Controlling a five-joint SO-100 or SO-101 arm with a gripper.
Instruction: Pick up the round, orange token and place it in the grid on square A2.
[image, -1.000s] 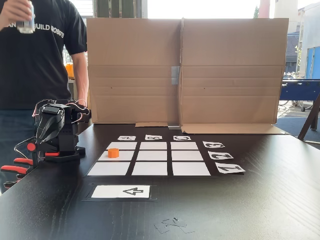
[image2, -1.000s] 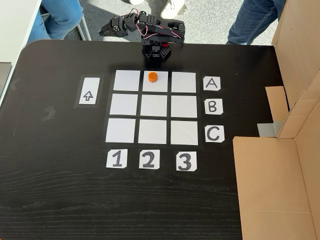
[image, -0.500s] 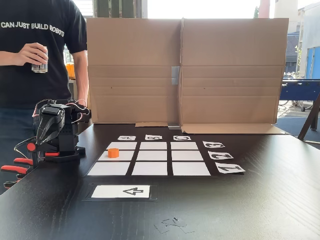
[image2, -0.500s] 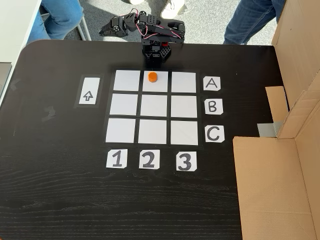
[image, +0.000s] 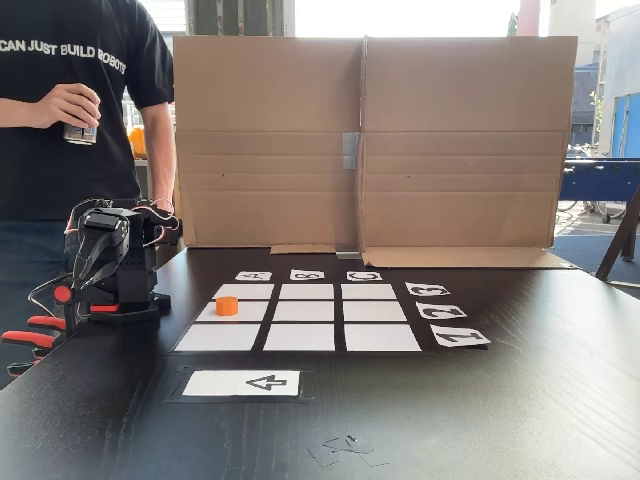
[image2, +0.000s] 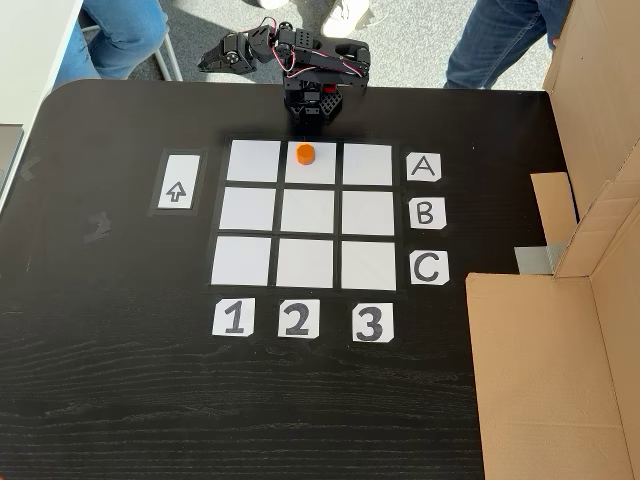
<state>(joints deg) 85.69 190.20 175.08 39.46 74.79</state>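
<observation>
The orange token (image2: 305, 153) rests on square A2 (image2: 322, 174), the middle cell of the grid's (image2: 305, 264) row beside label A, in line with label 2. From the side the token (image: 227, 305) stands upright on that cell (image: 252, 312) of the grid (image: 300, 337). My arm is folded over its base at the table edge, well apart from the token. Its gripper (image: 79, 284) sticks out nearly level, with the jaws together and nothing in them; from above the gripper (image2: 208, 66) points left beyond the table edge.
A white arrow card (image2: 176, 192) lies beside the grid. A tall cardboard wall (image: 370, 140) closes the far side. Red-orange clamps (image: 30, 335) grip the table edge by the arm. A person (image: 70, 110) holding a can stands behind the arm.
The person has lowered the can from upper-chest height to lower-chest height. The arm and the token have not moved.
</observation>
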